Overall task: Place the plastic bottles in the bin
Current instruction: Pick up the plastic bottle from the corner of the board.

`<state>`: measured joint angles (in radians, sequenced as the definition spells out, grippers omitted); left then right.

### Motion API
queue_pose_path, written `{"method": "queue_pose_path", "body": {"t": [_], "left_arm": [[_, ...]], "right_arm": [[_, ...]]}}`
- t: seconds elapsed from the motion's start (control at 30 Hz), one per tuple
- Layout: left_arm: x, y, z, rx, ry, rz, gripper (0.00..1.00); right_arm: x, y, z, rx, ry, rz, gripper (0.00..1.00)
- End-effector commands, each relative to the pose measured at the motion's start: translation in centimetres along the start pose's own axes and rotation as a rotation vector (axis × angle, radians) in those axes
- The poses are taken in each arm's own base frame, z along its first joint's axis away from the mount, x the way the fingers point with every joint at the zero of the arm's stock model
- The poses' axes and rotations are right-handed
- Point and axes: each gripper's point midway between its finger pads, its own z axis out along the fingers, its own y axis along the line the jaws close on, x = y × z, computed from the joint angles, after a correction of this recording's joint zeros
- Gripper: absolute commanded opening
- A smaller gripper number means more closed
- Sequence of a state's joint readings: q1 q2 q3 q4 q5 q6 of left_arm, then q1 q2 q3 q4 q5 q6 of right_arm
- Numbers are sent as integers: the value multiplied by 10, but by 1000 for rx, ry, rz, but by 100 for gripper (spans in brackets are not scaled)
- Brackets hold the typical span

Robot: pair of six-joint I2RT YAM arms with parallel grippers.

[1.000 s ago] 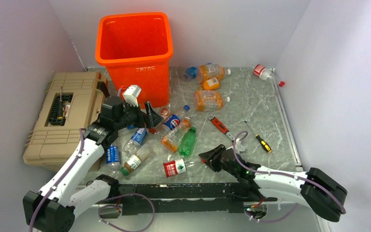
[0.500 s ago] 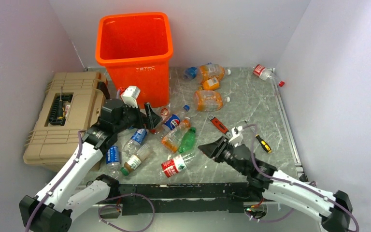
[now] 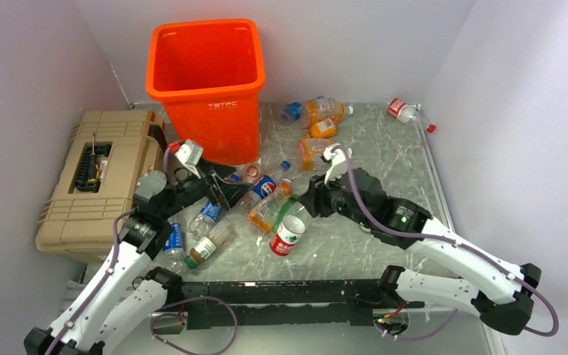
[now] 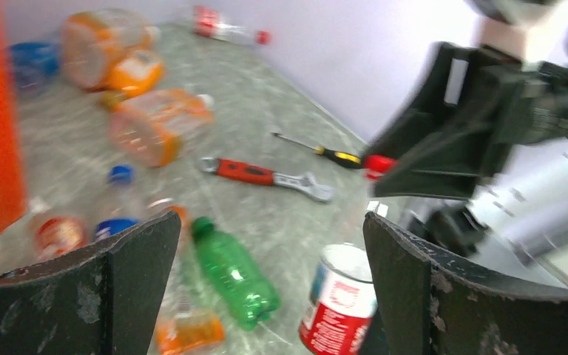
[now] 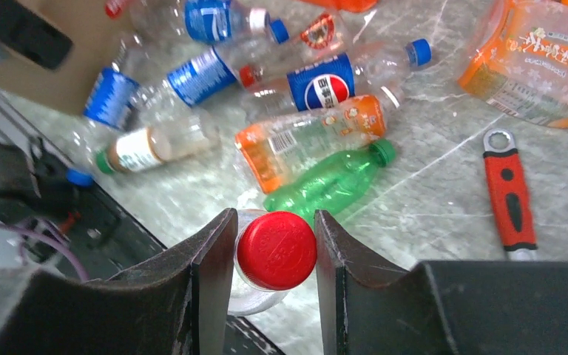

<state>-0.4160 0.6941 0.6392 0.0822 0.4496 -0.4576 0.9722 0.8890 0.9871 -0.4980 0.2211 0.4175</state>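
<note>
The orange bin (image 3: pixel 205 81) stands at the back, left of centre. My right gripper (image 3: pixel 308 205) is shut on the red cap (image 5: pixel 276 250) of a clear bottle with a red label (image 3: pixel 288 235), which hangs tilted above the table. My left gripper (image 3: pixel 220 189) is open and empty, high in front of the bin, over the pile. In the left wrist view the green bottle (image 4: pixel 235 272) and the held bottle (image 4: pixel 340 303) show between its fingers (image 4: pixel 137 259). A Pepsi bottle (image 3: pixel 264 185), an orange bottle (image 3: pixel 266 211) and blue-labelled bottles (image 3: pixel 171 240) lie below.
A tan toolbox case (image 3: pixel 96 177) sits at the left. More orange bottles (image 3: pixel 316 111) lie at the back and a red-labelled one (image 3: pixel 403 109) at the back right. A red-handled wrench (image 5: pixel 508 194) and a screwdriver (image 4: pixel 325 153) lie right of the pile.
My right gripper has picked the red-labelled bottle up off the table by its cap. My left gripper has risen a little higher over the pile.
</note>
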Motion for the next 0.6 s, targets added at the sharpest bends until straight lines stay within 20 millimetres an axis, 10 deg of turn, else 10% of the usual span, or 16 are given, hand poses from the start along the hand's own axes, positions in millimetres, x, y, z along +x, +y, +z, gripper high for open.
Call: {"method": "queue_pose_path", "body": {"t": [0.0,0.17,0.57], "left_arm": [[-1,-69,1,436,139,79,99],[29,-70,5,538,247,-32,99],[30,-84,-6,609,222,-28,99]], "right_arm": [[-27,18,-8,-80,15,-210,0],[-42,44,-1,-146,25,-307,0],[-72,97,22,-263,-42,-342,0]]}}
